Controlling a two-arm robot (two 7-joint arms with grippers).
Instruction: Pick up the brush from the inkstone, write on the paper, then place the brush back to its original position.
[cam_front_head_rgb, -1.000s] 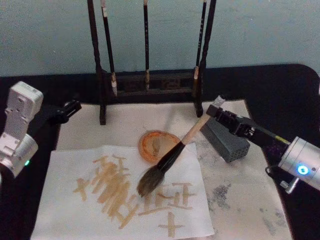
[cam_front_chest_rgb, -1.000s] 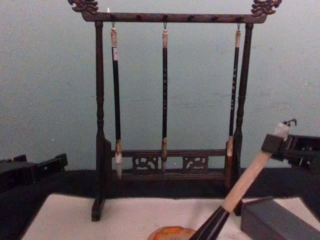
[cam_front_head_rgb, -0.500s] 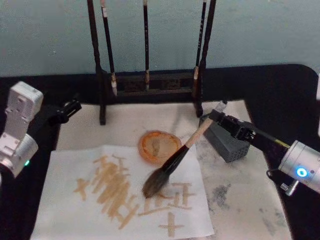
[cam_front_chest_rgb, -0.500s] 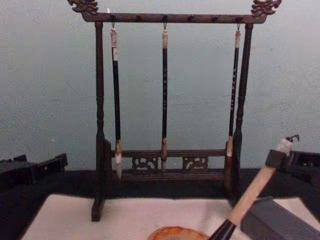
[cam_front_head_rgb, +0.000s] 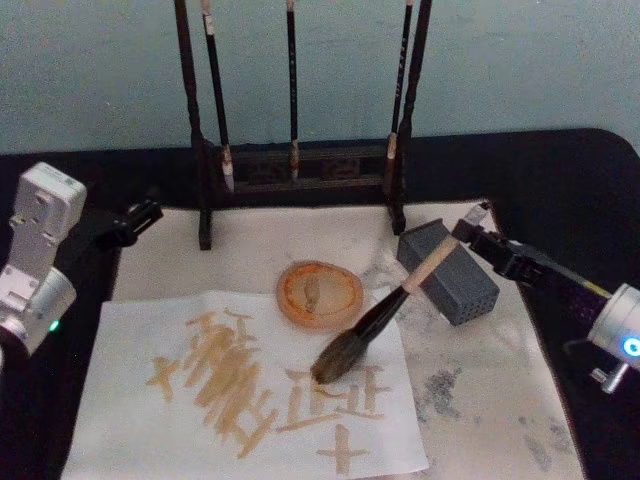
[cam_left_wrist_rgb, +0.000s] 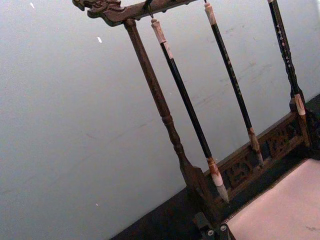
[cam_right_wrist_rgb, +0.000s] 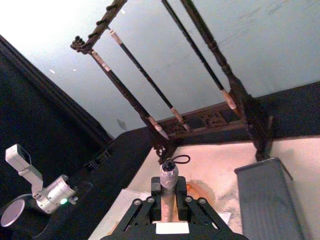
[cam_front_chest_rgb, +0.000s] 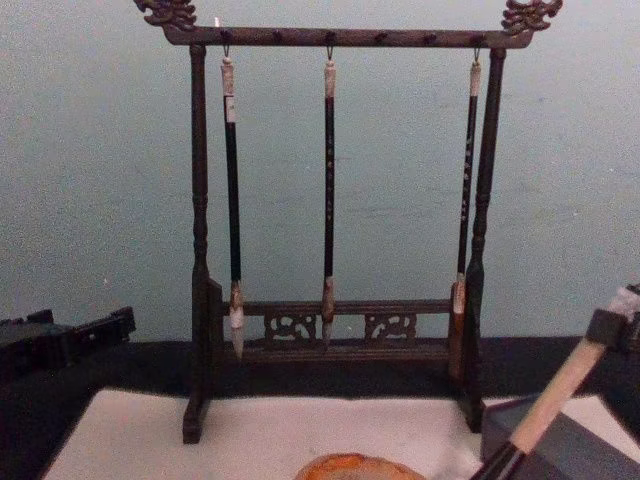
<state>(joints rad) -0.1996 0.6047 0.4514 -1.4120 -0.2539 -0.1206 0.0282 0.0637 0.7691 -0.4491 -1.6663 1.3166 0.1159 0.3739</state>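
Head view, nearest first: the paper (cam_front_head_rgb: 250, 400) lies on the near side of the round orange dish (cam_front_head_rgb: 320, 293), its far edge reaching the dish's rim. Tan strokes cover its middle and right part. The brush (cam_front_head_rgb: 385, 310) slants over the sheet, near and right of the dish. Its bristle head is down among the strokes, seemingly touching the paper, its black collar passes just right of the dish, and its pale handle rises away to the right. Right of the dish stands a grey block (cam_front_head_rgb: 455, 280), and the handle crosses in front of its left end. The right gripper (cam_front_head_rgb: 468, 236), farther right of the dish above the block's far edge, is clamped on the handle's upper end. In the right wrist view its fingers (cam_right_wrist_rgb: 141, 210) flank the handle just below the whitish cap. The left gripper (cam_front_head_rgb: 135, 218) sits idle well left of the dish, beside the far left corner of the beige mat (cam_front_head_rgb: 250, 255). Beyond the dish stands the wooden rack (cam_front_head_rgb: 300, 165), with three thin brushes (cam_front_head_rgb: 292, 80) hanging from it.
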